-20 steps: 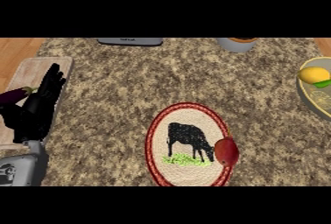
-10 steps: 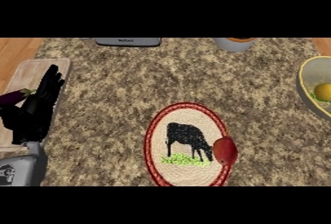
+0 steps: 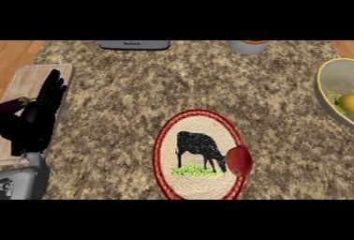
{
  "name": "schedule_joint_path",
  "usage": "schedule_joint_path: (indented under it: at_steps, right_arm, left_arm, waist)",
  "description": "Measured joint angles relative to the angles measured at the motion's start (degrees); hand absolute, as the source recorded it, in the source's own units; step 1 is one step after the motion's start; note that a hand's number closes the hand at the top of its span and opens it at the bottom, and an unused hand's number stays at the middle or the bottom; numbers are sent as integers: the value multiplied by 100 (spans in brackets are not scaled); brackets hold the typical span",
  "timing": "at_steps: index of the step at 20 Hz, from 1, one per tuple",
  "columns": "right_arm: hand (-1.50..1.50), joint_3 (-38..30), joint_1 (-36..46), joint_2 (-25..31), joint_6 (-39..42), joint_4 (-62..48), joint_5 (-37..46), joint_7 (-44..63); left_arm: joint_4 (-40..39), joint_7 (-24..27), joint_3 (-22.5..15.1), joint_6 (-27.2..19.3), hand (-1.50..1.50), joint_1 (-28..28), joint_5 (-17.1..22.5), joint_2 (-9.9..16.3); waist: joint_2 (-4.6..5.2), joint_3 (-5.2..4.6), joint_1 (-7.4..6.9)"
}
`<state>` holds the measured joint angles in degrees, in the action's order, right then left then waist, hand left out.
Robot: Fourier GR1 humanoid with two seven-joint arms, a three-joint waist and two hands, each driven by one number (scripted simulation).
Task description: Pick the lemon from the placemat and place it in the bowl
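**Lemon already in the bowl, our hands off it**

Left hand [image 3: 40,117] sits at the left edge of the frame, fingers straight and close together, pointing up over a wooden cutting board [image 3: 31,77] and holding nothing. Just beside it lies a dark purple eggplant [image 3: 15,106]. We cannot see our right hand anywhere in the view.

Moving right, the placemat [image 3: 200,159], round with a cow picture and a red rim, lies at lower centre on the speckled counter [image 3: 207,79]. A red fruit [image 3: 239,160] rests on its right rim; no lemon is on it.

At the right edge sits the bowl [image 3: 325,91], partly cut off by the frame, and the lemon [image 3: 347,102] lies inside it. We judge the pick and the placing done, with nothing of the task left that we can make out.
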<state>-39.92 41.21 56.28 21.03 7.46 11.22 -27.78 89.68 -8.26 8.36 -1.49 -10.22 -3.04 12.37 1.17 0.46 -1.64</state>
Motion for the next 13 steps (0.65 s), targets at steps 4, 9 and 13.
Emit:
schedule_joint_path:
  at_steps: [4,9,13]
  right_arm:
    - [-150,-198,-505,311,608,-104,-194,-251]
    - [-150,-394,-971,579,1251,-178,-407,-240]
    - [-150,-546,-1164,717,1521,-105,-586,-97]
  left_arm:
    - [-28,37,48,8,0,38,14,23]
    - [11,30,62,-15,0,71,19,4]
    - [-26,53,107,-15,0,78,29,25]
  waist:
    - [5,10,27]
    - [-4,24,59]
    - [-11,29,74]
